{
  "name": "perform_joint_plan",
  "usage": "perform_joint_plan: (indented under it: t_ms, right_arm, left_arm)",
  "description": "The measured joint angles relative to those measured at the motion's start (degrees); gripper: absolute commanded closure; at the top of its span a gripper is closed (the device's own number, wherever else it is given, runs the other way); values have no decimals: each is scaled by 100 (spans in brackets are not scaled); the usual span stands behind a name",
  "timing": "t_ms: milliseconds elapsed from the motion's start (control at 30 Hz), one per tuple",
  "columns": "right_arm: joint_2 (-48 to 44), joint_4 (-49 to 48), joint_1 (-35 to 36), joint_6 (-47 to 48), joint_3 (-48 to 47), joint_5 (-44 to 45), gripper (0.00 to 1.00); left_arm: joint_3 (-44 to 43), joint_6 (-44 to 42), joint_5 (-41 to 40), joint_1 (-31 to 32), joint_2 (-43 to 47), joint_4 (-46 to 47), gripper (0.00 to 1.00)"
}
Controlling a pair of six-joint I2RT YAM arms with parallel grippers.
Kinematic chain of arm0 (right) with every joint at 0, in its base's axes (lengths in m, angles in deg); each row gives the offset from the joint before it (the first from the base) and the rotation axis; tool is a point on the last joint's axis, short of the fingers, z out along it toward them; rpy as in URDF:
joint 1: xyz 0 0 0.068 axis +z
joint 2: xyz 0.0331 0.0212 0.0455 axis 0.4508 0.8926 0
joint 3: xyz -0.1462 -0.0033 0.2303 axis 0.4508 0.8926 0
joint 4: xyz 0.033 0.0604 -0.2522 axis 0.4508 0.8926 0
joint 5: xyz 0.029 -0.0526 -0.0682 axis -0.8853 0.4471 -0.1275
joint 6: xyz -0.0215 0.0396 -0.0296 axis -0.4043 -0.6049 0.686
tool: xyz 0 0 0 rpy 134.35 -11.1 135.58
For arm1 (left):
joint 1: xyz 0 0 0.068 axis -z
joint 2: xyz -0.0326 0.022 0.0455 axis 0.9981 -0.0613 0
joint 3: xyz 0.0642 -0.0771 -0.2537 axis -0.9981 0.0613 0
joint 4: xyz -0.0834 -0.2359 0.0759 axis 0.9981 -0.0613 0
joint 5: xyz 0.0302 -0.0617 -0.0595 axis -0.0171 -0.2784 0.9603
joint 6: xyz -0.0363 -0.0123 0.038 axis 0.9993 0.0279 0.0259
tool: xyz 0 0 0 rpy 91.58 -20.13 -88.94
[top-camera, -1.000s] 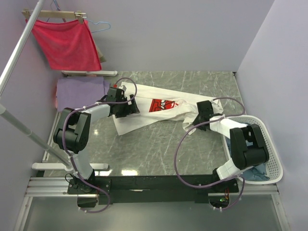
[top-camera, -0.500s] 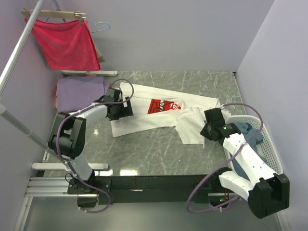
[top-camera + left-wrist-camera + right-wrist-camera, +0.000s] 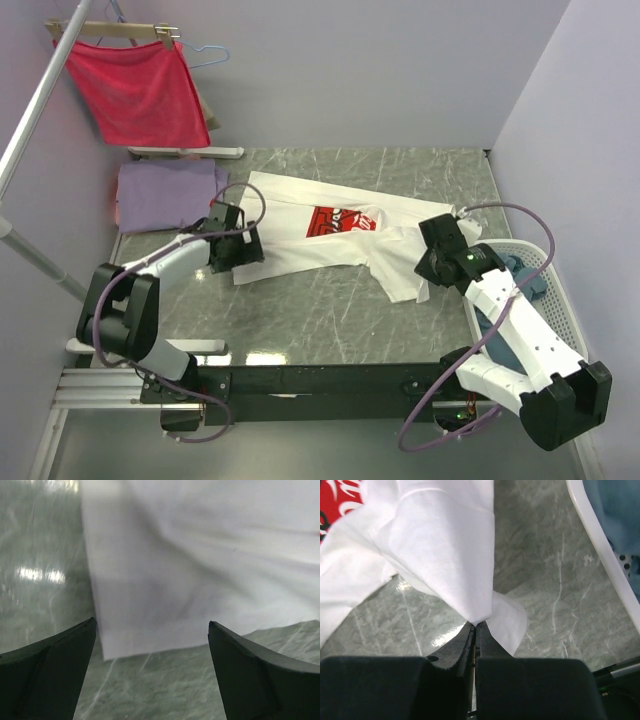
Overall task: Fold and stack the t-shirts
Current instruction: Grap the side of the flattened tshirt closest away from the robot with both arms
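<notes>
White cotton sprawls across the tabletop (image 3: 330, 310). Our right gripper (image 3: 476, 624) is clamped on a pinch of the white t-shirt (image 3: 300, 245), probably to pull it flat. Our left gripper (image 3: 151, 625) hangs wide over the left hem, seemingly ready to take that corner.

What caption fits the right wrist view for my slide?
Right end effector shut on a pinched fold of the white t-shirt beside the laundry basket.
</notes>
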Motion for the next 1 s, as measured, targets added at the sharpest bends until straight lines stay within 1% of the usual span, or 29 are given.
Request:
perform_joint_plan:
  t_ms: [100, 233, 267, 300, 333, 400, 433, 500, 533, 567, 600, 733, 800, 933, 1000]
  right_arm:
    - [79, -33, 0, 103, -160, 26, 100]
    - [146, -68, -4, 245, -162, 13, 100]
    - [164, -72, -4, 271, -162, 4, 100]
    - [188, -79, -9, 295, -162, -2, 100]
    - [212, -79, -9, 326, -162, -17, 100]
    - [240, -76, -11, 369, -162, -46, 100]
    - [243, -74, -11, 391, -162, -55, 100]
    - [243, -52, -11, 433, -175, -87, 100]
    - [243, -20, -11, 452, -197, -98, 100]
    - [243, 15, -11, 474, -234, -114, 100]
    - [243, 39, -11, 501, -278, -131, 100]
    - [302, 256, -13, 710, -619, -168, 100]
    - [446, 501, -13, 885, -903, -192, 100]
    - [892, 1071, 0, 1311, -1482, -188, 100]
    - [1056, 1355, 20, 1504, -1641, -188, 100]
  left_arm:
    - [479, 212, -68, 0, 367, -50, 1]
    - [833, 479, -192, 0, 691, -42, 0]
    - [881, 509, -195, 0, 715, -7, 2]
    - [940, 553, -195, 0, 726, 39, 6]
    - [994, 605, -190, 0, 726, 92, 18]
    - [1080, 669, -173, -4, 737, 227, 37]
    - [1121, 713, -138, -9, 741, 339, 54]
    - [1231, 750, -90, -11, 730, 546, 70]
    - [1300, 785, -72, -9, 723, 625, 87]
    - [1346, 824, -63, -11, 723, 695, 96]
    - [1388, 872, -46, -13, 723, 765, 99]
    - [1408, 911, 7, -20, 697, 855, 99]
    - [1338, 898, -2, -20, 728, 664, 99]
    - [866, 822, -133, -20, 1095, -319, 99]
    - [361, 737, -227, -20, 1410, -887, 99]
